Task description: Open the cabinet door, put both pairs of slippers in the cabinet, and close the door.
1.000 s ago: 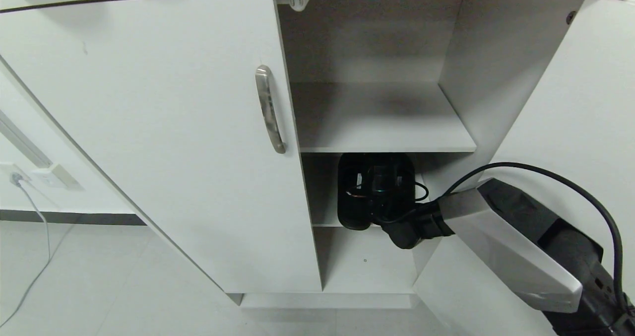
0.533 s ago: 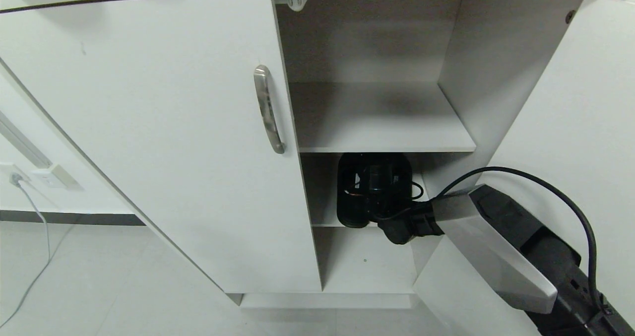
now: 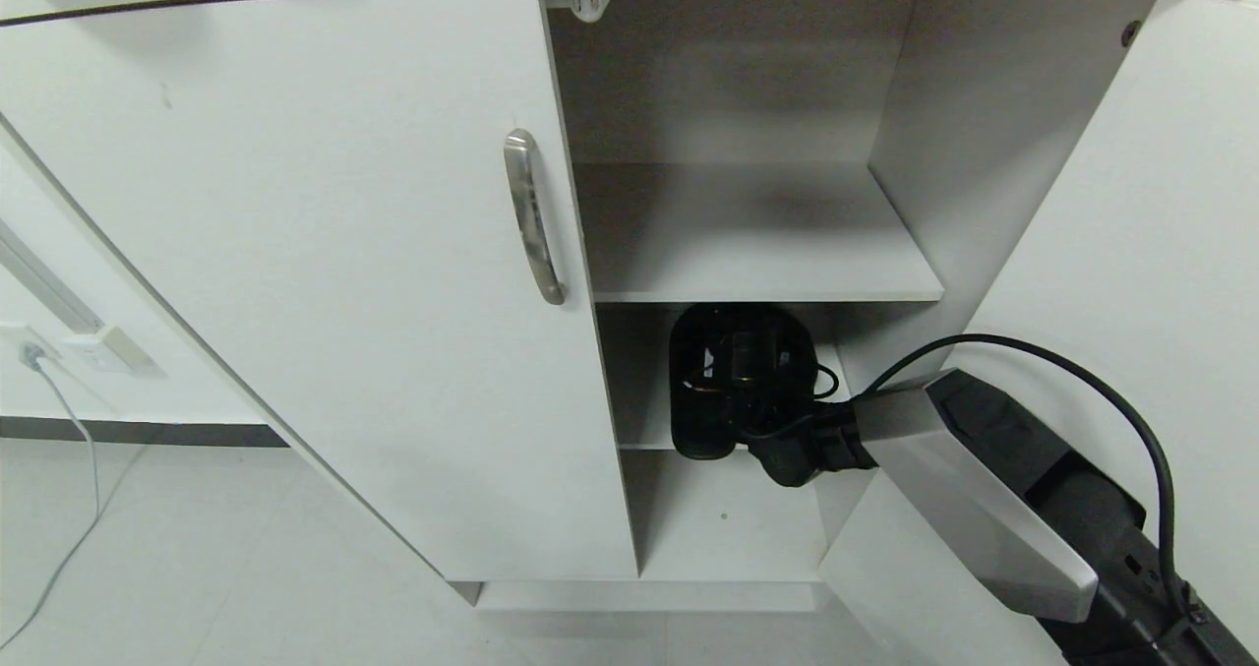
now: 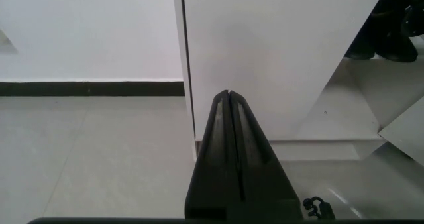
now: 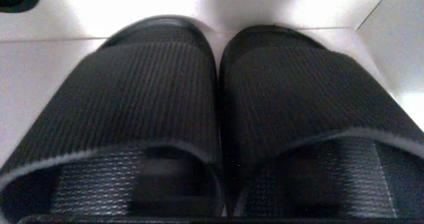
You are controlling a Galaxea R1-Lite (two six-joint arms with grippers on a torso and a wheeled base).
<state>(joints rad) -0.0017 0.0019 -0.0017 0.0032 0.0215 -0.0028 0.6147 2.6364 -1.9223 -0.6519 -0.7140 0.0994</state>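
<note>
At the far left a wall socket (image 3: 29,354) sits low on the wall, with a grey cable (image 3: 84,509) trailing down to the floor (image 3: 197,568). Next comes the cabinet (image 3: 944,135), whose left door (image 3: 295,253) is closed, a metal handle (image 3: 534,215) standing upright near its inner edge.

In the left wrist view the left gripper (image 4: 228,99) hangs low over the floor in front of that closed door. Its jaws are pressed together with nothing between them.

Right of the handle the compartment stands open. The upper shelf (image 3: 757,238) is bare. On the lower shelf (image 3: 639,442) lies a pair of black slippers (image 3: 693,415), towards the right side of the compartment, with the front ends at the shelf's front edge.

The right wrist view shows the two slippers (image 5: 132,105) side by side, their inner edges touching and their ribbed straps up. Their long axes run front to back along the shelf. The toes point towards the cabinet's back wall and the strap openings face out towards the front. A small dark shape in the corner of that view is too cut off to identify.

The right gripper (image 3: 757,386) is inside the compartment, right at the slippers. Whether its jaws are apart or clamped on them cannot be told, as black merges with black. Its arm enters from the lower right, in front of the right door (image 3: 1161,253), which is swung open.
</note>
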